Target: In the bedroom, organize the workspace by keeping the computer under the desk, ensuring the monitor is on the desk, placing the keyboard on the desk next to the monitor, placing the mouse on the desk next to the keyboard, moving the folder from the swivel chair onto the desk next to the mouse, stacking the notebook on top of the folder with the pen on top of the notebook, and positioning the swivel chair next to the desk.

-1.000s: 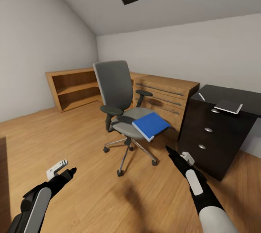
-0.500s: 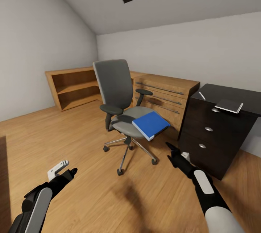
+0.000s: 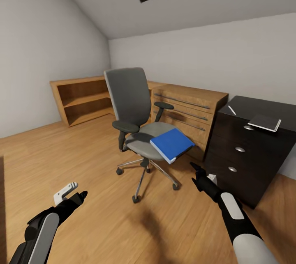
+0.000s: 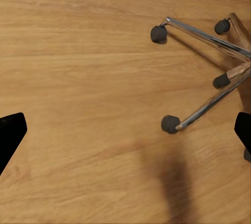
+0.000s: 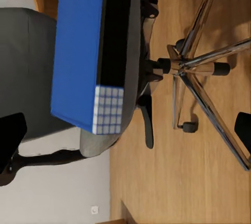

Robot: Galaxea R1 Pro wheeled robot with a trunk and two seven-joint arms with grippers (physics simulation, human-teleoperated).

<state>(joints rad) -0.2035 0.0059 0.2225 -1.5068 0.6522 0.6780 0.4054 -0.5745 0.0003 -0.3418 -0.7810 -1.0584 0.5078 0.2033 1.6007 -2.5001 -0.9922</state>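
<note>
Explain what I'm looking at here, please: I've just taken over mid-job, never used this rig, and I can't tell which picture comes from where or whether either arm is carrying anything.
The wide picture is from the robot's head, looking down over both arms. The other two come from cameras near each gripper.

The left gripper hangs low over bare floor; its wrist view looks down on the swivel chair's chrome legs and casters. The right gripper points toward the blue folder, which lies on the chair seat, overhanging its front edge. Both grippers are open and hold nothing.

To the right stands the black desk, with the grey notebook and the pen lying apart on top.
</note>
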